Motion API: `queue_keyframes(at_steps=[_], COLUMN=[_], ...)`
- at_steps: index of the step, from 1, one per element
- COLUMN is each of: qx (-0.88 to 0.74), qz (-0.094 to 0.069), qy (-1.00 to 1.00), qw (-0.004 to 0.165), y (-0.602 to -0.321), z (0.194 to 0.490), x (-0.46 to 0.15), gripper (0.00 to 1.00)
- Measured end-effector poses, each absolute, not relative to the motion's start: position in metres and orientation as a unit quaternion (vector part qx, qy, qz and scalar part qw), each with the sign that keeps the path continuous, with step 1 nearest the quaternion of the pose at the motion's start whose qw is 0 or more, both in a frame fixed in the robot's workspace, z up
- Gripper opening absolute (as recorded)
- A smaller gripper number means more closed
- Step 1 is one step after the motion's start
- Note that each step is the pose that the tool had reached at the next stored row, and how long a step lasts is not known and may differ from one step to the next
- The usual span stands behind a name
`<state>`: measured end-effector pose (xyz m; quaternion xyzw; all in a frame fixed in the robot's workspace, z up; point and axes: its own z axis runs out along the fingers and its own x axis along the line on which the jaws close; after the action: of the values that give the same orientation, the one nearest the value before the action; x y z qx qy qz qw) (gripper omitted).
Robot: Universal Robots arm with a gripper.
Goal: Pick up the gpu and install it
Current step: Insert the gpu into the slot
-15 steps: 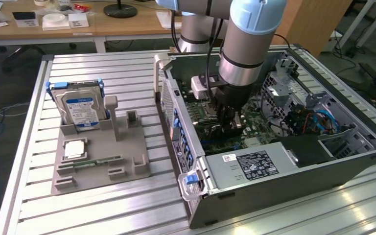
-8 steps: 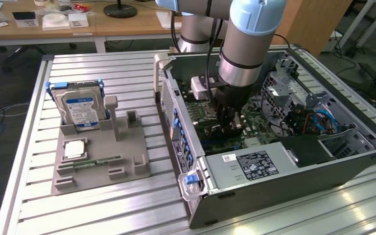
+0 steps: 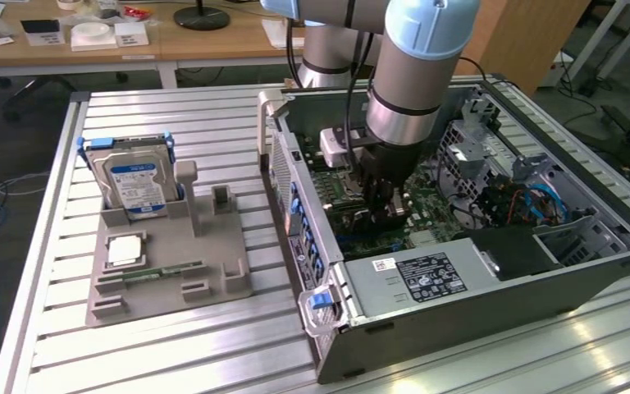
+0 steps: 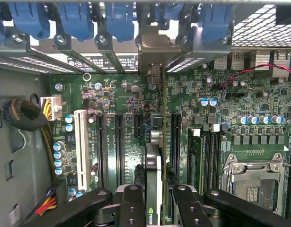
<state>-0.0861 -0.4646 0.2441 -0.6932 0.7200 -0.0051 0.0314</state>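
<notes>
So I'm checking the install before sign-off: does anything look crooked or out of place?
Nothing stands out. The gripper holds the gpu edge-on, in line with the motherboard slots inside the computer case.

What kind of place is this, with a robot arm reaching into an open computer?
Probably a robotics lab or test workshop. An open computer case lies on a ribbed metal workbench, a grey holder keeps parts such as a hard drive ready, and office desks stand behind.
</notes>
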Motion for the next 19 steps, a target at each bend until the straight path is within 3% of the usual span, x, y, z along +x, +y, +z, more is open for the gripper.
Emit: queue_keyframes(at_steps=[6,7,19], qx=[-0.693,-0.693,-0.693], qz=[-0.005,-0.005,-0.007], qy=[0.72,0.72,0.72], qw=[0.031,0.031,0.03], y=[-0.4646,-0.4646,-0.4639], z=[0.2441,0.2441,0.2504], x=[-0.0861,-0.0862,-0.086], gripper=[0.28,0.35,0.35])
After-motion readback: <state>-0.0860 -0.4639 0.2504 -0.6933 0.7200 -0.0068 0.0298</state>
